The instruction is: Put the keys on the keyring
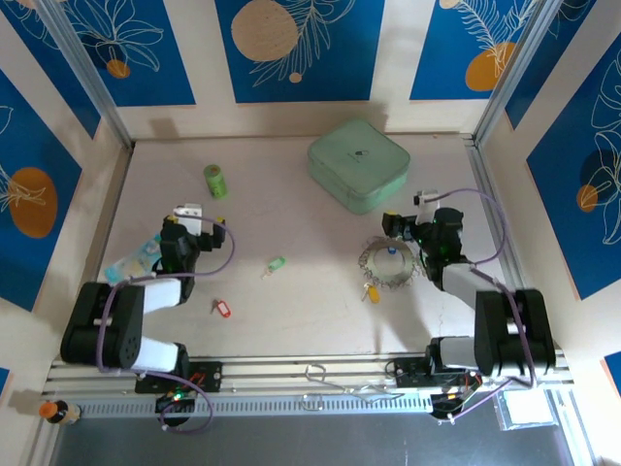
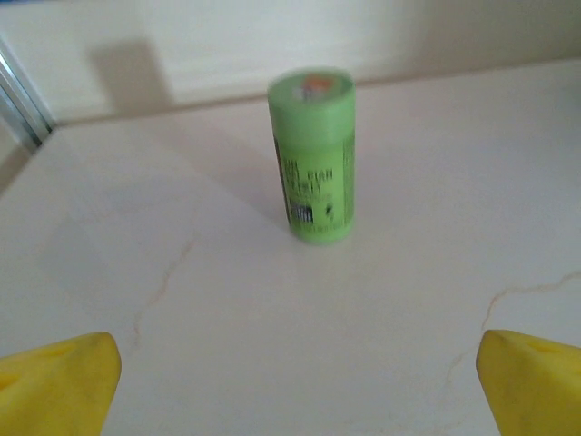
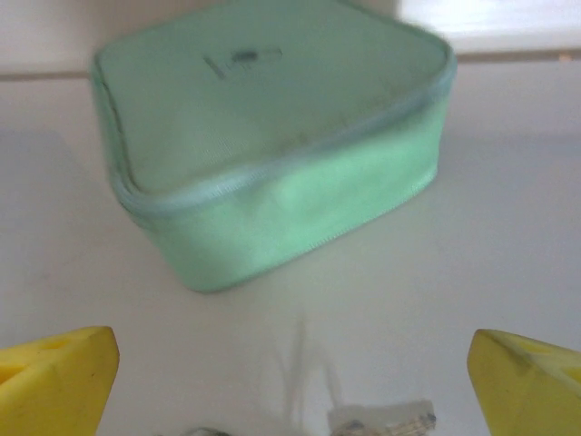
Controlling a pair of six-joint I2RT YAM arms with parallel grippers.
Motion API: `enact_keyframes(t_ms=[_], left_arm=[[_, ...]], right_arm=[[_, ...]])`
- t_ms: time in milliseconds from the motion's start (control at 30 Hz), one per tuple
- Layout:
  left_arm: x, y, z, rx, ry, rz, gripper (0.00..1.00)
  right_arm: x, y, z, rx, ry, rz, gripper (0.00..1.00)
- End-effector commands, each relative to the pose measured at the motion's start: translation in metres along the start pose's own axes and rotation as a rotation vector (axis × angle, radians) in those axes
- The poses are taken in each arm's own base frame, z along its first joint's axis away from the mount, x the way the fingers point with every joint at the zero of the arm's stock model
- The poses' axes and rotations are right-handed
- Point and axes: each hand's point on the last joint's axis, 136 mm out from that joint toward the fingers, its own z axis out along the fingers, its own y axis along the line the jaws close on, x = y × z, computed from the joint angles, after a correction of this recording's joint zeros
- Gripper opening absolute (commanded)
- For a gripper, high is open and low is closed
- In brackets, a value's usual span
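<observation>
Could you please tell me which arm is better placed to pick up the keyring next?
The right, I'd say. The right fingers stand open just beside the keyring, with the yellow key nearby; the left fingers point at the green cylinder, well away from it.

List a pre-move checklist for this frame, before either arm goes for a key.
1. The left pincer open and empty: ok.
2. The right pincer open and empty: ok.
3. The keyring lying on the table by the right arm: ok.
4. The red key and the pale green key loose, nothing on top: ok.
5. The yellow key already threaded on the keyring: cannot tell.
</observation>
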Motion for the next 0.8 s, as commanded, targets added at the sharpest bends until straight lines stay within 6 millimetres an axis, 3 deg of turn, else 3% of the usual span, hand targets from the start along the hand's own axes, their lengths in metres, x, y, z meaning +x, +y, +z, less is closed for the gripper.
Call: enact_keyframes(t_ms=[0, 233, 333, 533, 700, 767], left_arm=[[-0.024, 0.008, -0.008, -0.024, -0.007, -0.053, 1.00], [-0.049, -0.035, -0.025, 0.230, 0.041, -0.231, 0.97], [-0.050, -0.065, -0.030, 0.322, 0.091, -0.255, 0.94], [-0.044, -0.122, -0.045, 0.377, 0.133, -0.208, 0.94], [-0.029, -0.164, -0.055, 0.428, 0.194, -0.245, 0.93], [-0.024, -0.175, -0.058, 0.441, 0.209, -0.258, 0.93]], right_arm=[[-0.003, 0.009, -0.014, 0.018, 0.100, 0.097, 0.99], [0.023, 0.023, -0.036, 0.103, 0.321, 0.347, 0.89], [0.046, 0.044, -0.046, 0.059, 0.461, 0.442, 0.87], [0.088, 0.072, -0.069, 0.157, 0.711, 0.268, 0.84], [0.108, 0.090, -0.082, 0.226, 0.834, 0.201, 0.59], [0.117, 0.097, -0.085, 0.250, 0.863, 0.180, 0.57]])
